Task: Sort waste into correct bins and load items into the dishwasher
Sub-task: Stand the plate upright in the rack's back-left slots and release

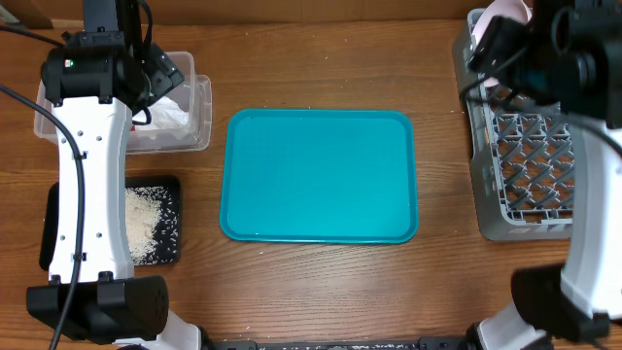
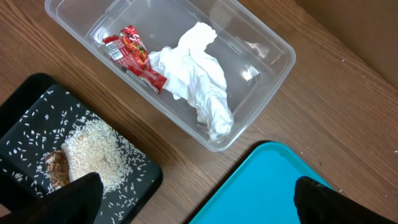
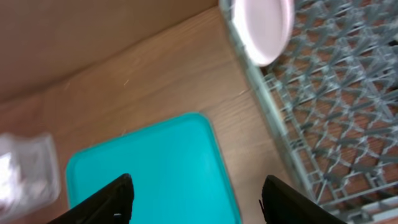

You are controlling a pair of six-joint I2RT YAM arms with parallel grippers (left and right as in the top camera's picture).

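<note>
Dishware first: the pale pink round saucer-like dish [image 3: 264, 28] stands on edge at a corner of the large grey plastic lattice dish rack [image 3: 329, 106]. It is ahead of the right pincer [image 3: 199, 202] and well apart from both fingers. That pincer is spread wide and carries nothing. To its left lies the flat teal rectangular serving tray [image 3: 161, 168], on which nothing shows. The view is blurred, so I cannot tell whether the dish sits between pegs or only leans on the rack wall.

Waste lies under the left pincer [image 2: 199, 202], which also gapes wide and holds nothing. Ahead of it, the clear plastic rectangular tub [image 2: 273, 62] holds the crumpled white paper napkin [image 2: 199, 81], with the small red shiny wrapper [image 2: 134, 56] touching it. Close by one finger, the shallow black rectangular tray [image 2: 18, 106] carries the white rice crumbs [image 2: 93, 149] and a brownish food scrap [image 2: 57, 168] at their edge.

Judging by this, the step in hand is leaving the dish in the rack and getting clear of it. To do it well, the right pincer should hold its fingers apart and lift straight away from the rack before swinging sideways. That way neither finger clips the dish rim or a peg and tips the dish. No other plate, bowl or cup shows in any view, and the arm hides part of the rack.
</note>
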